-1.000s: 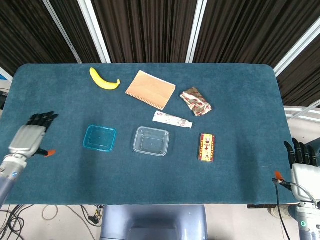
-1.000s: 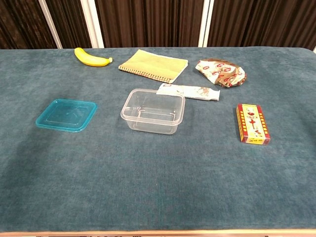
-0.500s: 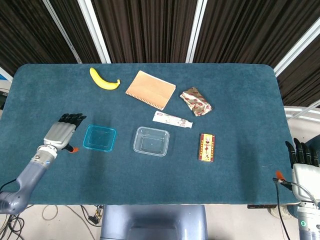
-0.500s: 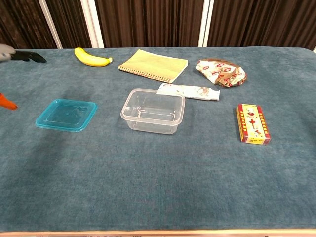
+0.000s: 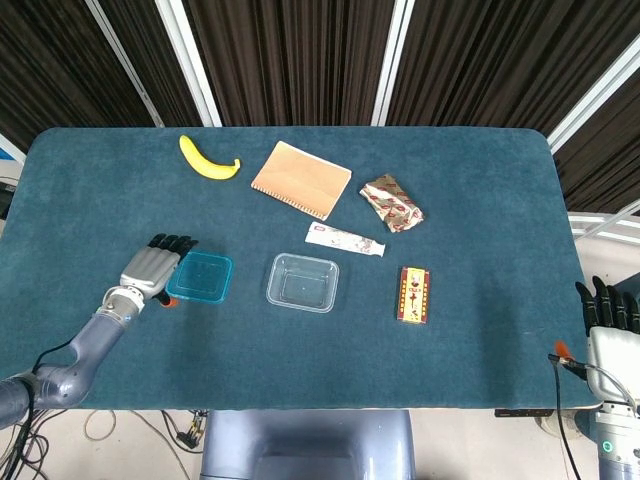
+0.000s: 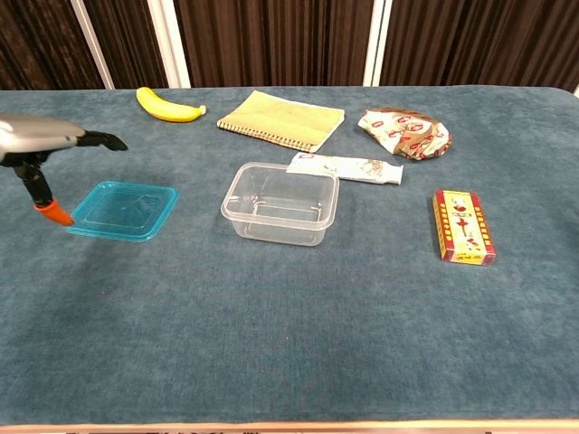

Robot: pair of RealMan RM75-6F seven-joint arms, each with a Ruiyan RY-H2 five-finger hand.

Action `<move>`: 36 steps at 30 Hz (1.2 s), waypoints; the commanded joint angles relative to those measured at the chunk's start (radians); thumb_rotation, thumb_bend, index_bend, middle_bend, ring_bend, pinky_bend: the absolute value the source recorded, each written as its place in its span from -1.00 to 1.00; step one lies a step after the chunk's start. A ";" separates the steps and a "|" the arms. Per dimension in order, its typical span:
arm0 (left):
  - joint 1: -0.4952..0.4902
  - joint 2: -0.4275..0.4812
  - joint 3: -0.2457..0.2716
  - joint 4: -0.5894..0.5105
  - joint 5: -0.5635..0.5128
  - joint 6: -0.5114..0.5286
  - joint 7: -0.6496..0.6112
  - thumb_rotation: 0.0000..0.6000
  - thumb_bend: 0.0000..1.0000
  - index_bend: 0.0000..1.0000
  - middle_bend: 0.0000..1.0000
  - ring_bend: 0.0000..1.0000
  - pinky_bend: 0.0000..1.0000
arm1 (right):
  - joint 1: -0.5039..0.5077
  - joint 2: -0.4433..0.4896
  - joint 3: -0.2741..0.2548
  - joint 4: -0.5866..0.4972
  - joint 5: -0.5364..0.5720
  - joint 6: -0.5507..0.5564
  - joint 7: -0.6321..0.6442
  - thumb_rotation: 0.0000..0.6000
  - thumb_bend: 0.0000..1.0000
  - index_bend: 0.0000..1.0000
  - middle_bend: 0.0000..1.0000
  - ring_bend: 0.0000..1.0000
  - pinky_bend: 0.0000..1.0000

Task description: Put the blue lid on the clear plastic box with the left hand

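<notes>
The left hand (image 5: 155,266) has swung in beside the lid (image 5: 200,277), its spread fingers (image 5: 172,243) empty at the lid's left edge. The box (image 5: 303,283) sits just right of it on the counter (image 5: 480,200), bare cloth between them.

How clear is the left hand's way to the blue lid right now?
Probably clear. The left hand hovers open at the blue lid's left edge, with nothing between them. The clear plastic box sits apart on the lid's far side, out of the way.
</notes>
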 commanded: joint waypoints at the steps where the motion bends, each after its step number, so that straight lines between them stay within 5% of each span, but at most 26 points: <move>1: -0.011 -0.013 0.009 0.009 -0.006 -0.005 0.009 1.00 -0.90 -0.95 -0.93 -1.00 -1.00 | 0.000 0.000 0.001 0.000 0.001 0.000 0.000 1.00 -0.41 -0.82 -0.94 -1.00 -1.00; 36: -0.078 -0.118 0.064 0.120 -0.009 0.000 0.006 1.00 -0.90 -0.91 -0.83 -1.00 -1.00 | -0.004 0.000 0.012 -0.012 0.026 0.001 -0.002 1.00 -0.41 -0.82 -0.94 -1.00 -1.00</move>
